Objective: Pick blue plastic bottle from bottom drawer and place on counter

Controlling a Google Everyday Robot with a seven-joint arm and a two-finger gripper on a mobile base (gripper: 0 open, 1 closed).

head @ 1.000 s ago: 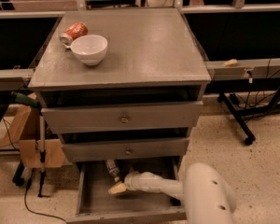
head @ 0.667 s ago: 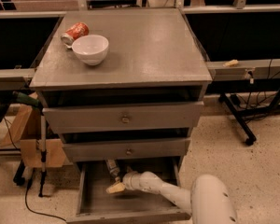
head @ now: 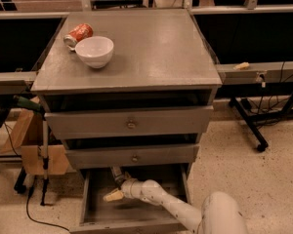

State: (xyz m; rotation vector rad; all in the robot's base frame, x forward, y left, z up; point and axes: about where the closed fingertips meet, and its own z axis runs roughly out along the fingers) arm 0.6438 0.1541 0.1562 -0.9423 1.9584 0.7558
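The bottom drawer [head: 88, 199] is pulled open below the two upper drawers. Inside it, near the back, a pale bottle-like shape [head: 117, 173] stands partly hidden under the middle drawer's front; it looks like the blue plastic bottle. My gripper [head: 115, 193] reaches into this drawer from the right, on the white arm [head: 171, 206]. It sits just in front of and below the bottle, and I cannot tell whether it touches it. The counter [head: 156, 48] is the cabinet's grey top.
A white bowl [head: 94, 51] and an orange-red soda can [head: 78, 34] on its side sit at the counter's back left. A cardboard box [head: 31, 145] and a pole with a cable stand left of the cabinet. A black desk frame leg [head: 249, 121] stands at the right.
The gripper has shifted slightly left inside the bottom drawer, and the arm's elbow has dropped lower in view. Bowl and can have not moved.
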